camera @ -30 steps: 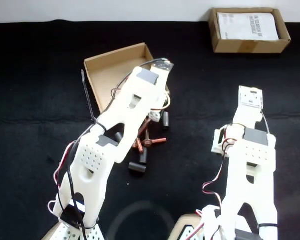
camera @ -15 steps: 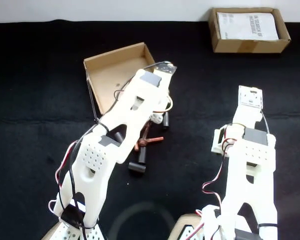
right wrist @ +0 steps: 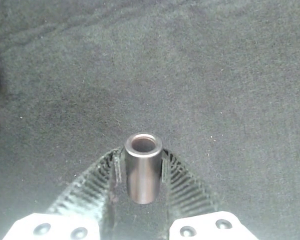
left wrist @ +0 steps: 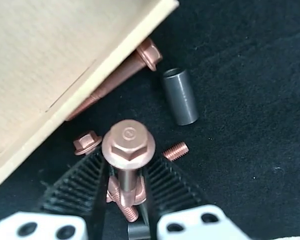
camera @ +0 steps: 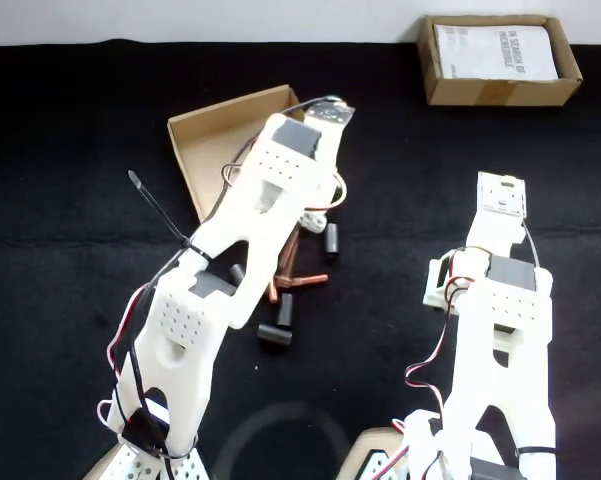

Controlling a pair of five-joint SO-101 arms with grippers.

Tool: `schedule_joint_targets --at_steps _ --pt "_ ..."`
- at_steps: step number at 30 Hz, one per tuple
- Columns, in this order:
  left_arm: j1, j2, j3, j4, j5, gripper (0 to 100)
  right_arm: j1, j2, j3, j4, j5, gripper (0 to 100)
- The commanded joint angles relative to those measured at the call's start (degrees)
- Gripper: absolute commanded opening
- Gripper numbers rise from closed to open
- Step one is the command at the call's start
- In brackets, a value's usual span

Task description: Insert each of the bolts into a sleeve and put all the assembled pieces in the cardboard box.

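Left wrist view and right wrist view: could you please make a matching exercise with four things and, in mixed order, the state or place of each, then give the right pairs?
Things:
1. left gripper
2. right gripper
3. loose sleeve
4. cardboard box

States or places:
a. shut on a dark sleeve
b. lies on the black cloth
c. shut on a copper bolt
d. brown, open on top

Pairs: 1-c, 2-a, 3-b, 4-d.

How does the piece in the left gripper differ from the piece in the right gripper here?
The bolt in the left gripper is copper-coloured with a flanged hex head; the sleeve in the right gripper is a plain dark grey tube. The bolt's near end is solid, the sleeve's is an open bore. Both are clamped between the jaws.
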Motion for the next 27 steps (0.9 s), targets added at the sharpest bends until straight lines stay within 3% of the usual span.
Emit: schedule_joint_targets --at_steps 1,6,13,27 --pt "0.4 -4.0 2.3 0.4 -0.4 1 0.4 -0.7 -0.8 0.2 0.9 0.8" --pt "0.9 -3.0 5.9 -1.4 -0.2 3 0.7 -0.7 -0.8 0.2 3.3 0.8" --pt "1.1 -1.9 5.8 -1.6 3.2 23 0.5 -0.7 -0.8 0.2 3.2 0.8" --pt "-0.4 -1.4 6.1 -5.7 2.8 24 0.5 -0.1 -0.8 -0.3 2.9 0.8"
